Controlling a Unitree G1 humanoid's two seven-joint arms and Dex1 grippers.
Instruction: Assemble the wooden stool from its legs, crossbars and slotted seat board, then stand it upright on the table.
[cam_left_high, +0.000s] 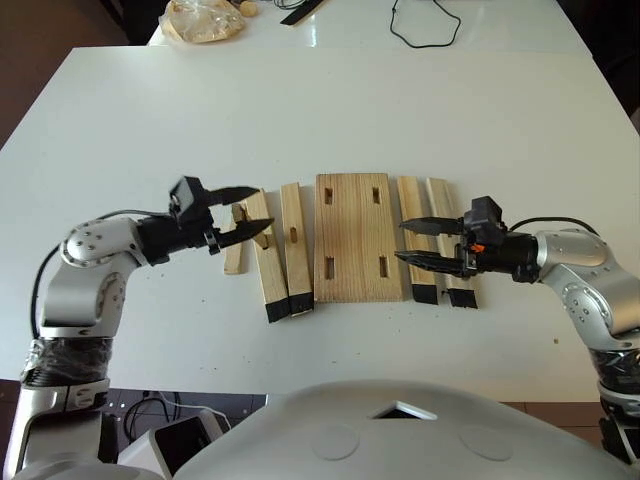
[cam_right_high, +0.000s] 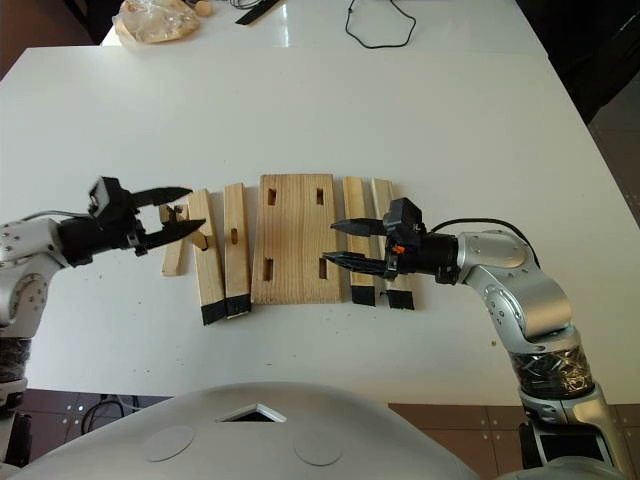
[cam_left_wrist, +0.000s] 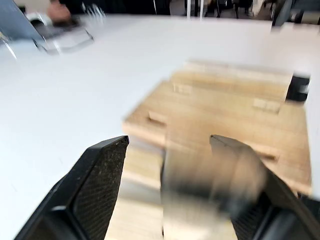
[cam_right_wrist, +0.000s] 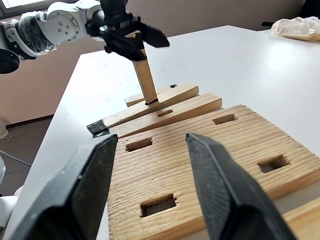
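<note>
The left gripper (cam_left_high: 262, 208) is moving away, fingers apart, from a short crossbar (cam_right_wrist: 144, 75) that is standing tilted, its lower end in the leftmost leg's slot. The right gripper (cam_left_high: 400, 240) is hovering with fingers apart over the right edge of the slotted seat board (cam_left_high: 352, 235), likely waiting to steady it. The board is lying flat mid-table (cam_left_high: 300, 100), and nothing but that crossbar and leg is looking joined yet.
</note>
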